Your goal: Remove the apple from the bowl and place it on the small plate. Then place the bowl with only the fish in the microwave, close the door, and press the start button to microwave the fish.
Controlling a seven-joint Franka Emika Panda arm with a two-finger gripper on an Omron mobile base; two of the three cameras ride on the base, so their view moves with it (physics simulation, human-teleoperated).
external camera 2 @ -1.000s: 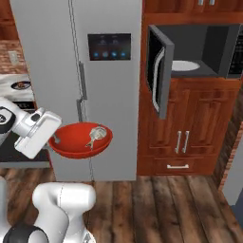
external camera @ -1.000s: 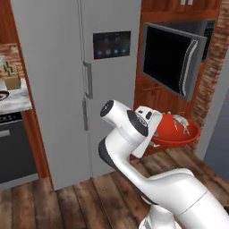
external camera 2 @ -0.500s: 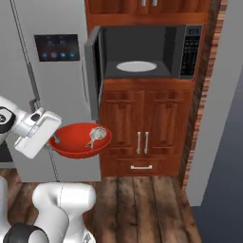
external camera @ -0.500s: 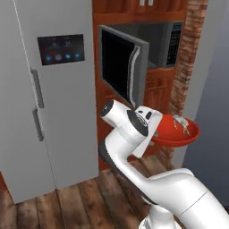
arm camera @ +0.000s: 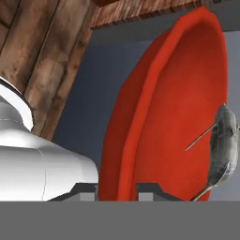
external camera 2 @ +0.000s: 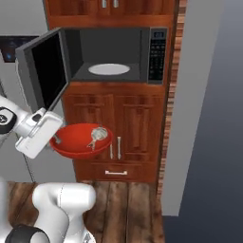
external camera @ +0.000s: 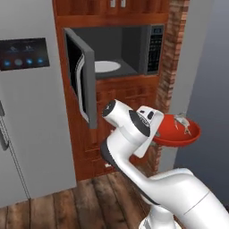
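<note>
We have the tool (arm camera: 117, 188) clamped on the near rim of the bowl (external camera 2: 76, 140), fingers pinching the red edge one on each side; in the hand view the rim runs straight up from between the tips

Bowl is carried in the air, roughly level, extending forward from the tool, clear of the cabinets

The fish (external camera 2: 98, 135) lies inside the bowl on the side far from the tool, up against the far wall; we see only the fish in there

The microwave (external camera 2: 114, 54) sits above and ahead of the tool, built into the brown wood cabinet column (external camera 2: 118, 128). Cavity is open, pale round turntable (external camera 2: 108, 69) on its floor, black keypad panel (external camera 2: 157, 54) along its right side

The door (external camera 2: 45, 71) is swung wide open to the left, hanging out above the tool and the wrist; curved silver handle (external camera: 79, 85) shows on its outer face in the left base view

Bowl is well below the cavity opening and in front of the lower cabinet doors (external camera 2: 128, 126), not touching them

Grey fridge (external camera: 31, 112) stands left of the tool, brick strip (external camera 2: 168, 95) and grey wall (external camera 2: 209, 118) to the right, wood plank floor (external camera 2: 123, 209) below
</note>
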